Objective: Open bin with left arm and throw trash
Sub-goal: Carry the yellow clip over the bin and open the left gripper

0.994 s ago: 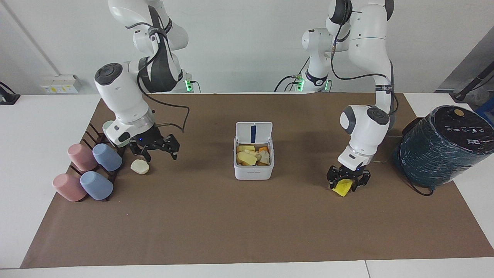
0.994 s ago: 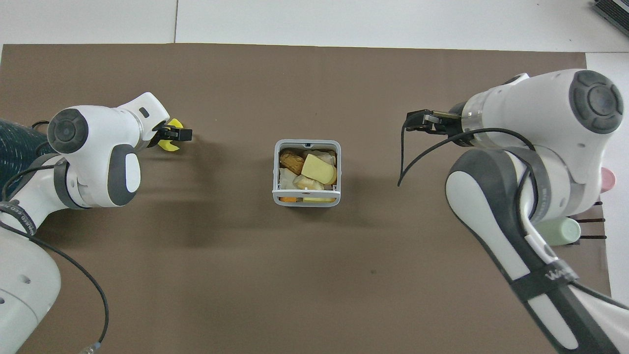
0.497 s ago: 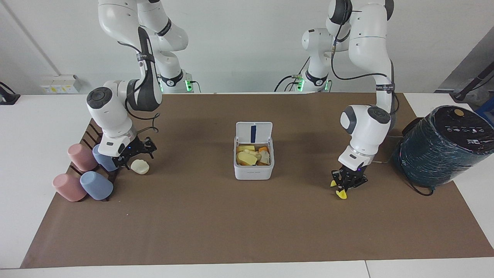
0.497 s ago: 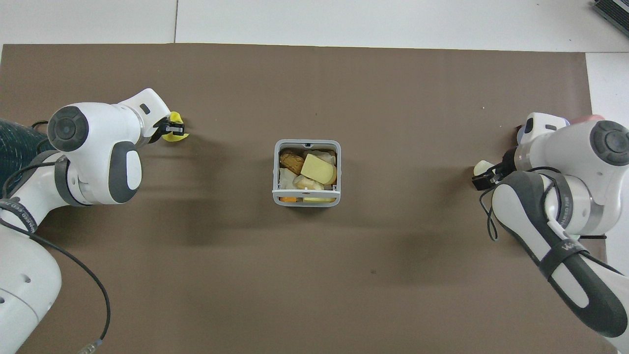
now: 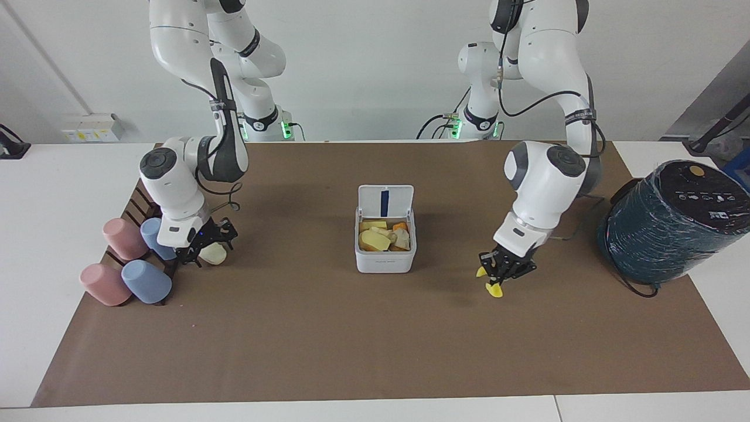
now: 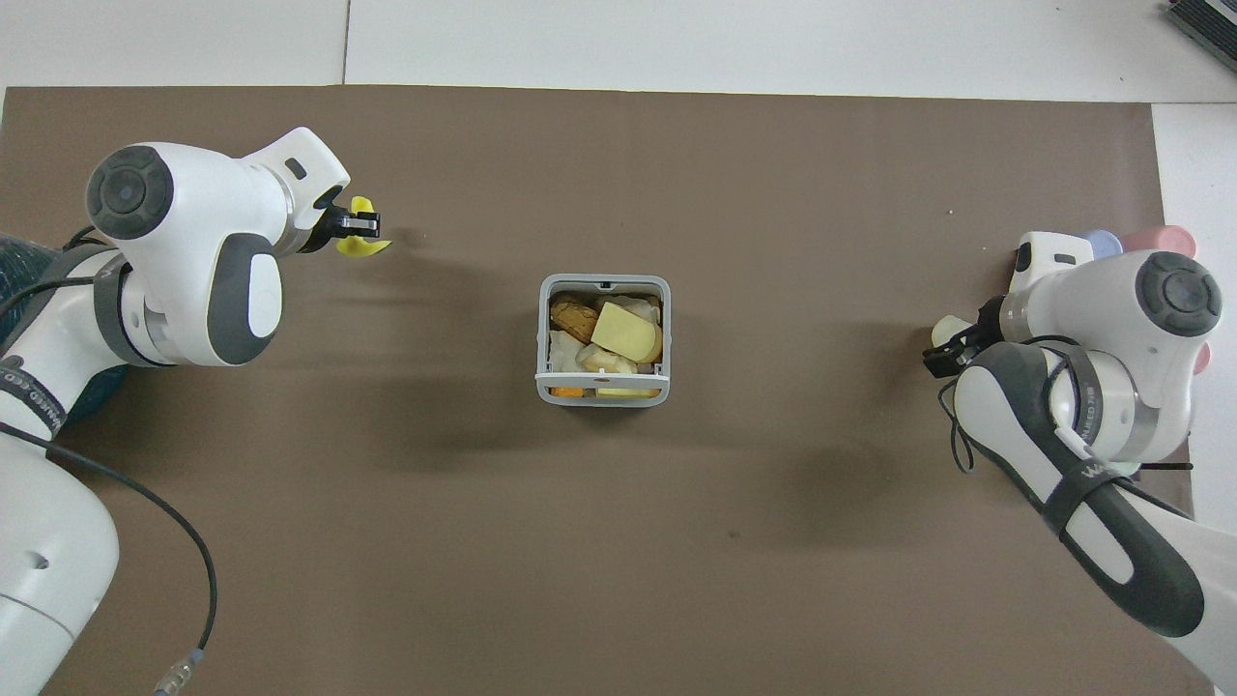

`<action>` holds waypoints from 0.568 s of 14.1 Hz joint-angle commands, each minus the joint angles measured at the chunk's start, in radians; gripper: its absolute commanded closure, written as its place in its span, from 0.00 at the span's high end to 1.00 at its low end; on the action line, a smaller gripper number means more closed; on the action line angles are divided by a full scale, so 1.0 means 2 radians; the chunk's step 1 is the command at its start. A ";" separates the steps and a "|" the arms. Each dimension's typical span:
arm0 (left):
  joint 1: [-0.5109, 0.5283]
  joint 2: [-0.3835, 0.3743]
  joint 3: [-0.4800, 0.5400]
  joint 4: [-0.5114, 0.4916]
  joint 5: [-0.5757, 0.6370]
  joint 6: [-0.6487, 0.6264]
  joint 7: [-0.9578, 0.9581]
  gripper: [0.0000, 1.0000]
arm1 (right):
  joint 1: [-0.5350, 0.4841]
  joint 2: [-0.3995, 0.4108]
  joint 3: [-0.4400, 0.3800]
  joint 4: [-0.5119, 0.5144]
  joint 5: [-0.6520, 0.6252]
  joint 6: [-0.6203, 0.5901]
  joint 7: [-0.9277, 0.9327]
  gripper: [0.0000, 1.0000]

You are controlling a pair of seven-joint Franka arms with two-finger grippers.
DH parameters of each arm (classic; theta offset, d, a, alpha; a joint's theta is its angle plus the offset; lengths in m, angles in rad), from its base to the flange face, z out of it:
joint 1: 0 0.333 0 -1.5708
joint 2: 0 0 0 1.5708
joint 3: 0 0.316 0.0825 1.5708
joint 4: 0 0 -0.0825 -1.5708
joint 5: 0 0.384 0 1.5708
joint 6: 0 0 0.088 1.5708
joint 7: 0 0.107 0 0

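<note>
Bin point(image 5: 385, 252) standing open; left gripper point(image 5: 503, 271) pinching yellow trash point(image 5: 495, 290), needing height before release; right gripper point(image 5: 202, 245) fingers' state unclear at cream lump point(image 5: 213, 253).

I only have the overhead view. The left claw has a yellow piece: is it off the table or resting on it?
Observer: In the facing view the yellow piece hangs from the shut left claw, well clear of the mat.
Operator: Is the bin lid fully open?
Observer: Yes, the bin has its lid standing upright on the side nearer the robots.
Operator: And the right claw, tucked under its arm?
Observer: The right claw is low at the cream lump, beside the cups.
</note>
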 commanded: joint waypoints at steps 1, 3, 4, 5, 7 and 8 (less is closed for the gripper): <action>-0.041 -0.016 0.005 0.013 -0.003 -0.043 -0.062 0.00 | -0.007 0.001 0.006 -0.008 -0.011 0.012 0.000 0.13; -0.063 -0.031 0.002 0.015 -0.004 -0.072 -0.089 0.00 | -0.007 0.001 0.006 -0.008 -0.011 0.006 0.023 0.00; -0.074 -0.036 -0.004 0.015 -0.005 -0.084 -0.106 0.00 | -0.007 0.001 0.006 -0.006 -0.011 0.001 0.045 0.00; -0.085 -0.038 -0.010 0.015 -0.009 -0.090 -0.128 0.00 | -0.004 0.000 0.006 -0.003 -0.011 -0.009 0.051 0.00; -0.113 -0.039 -0.011 0.014 -0.012 -0.089 -0.177 0.20 | -0.001 -0.005 0.007 0.014 -0.010 -0.042 0.072 0.00; -0.121 -0.040 -0.011 0.014 -0.012 -0.090 -0.191 0.33 | -0.001 -0.008 0.009 0.030 -0.009 -0.069 0.089 0.00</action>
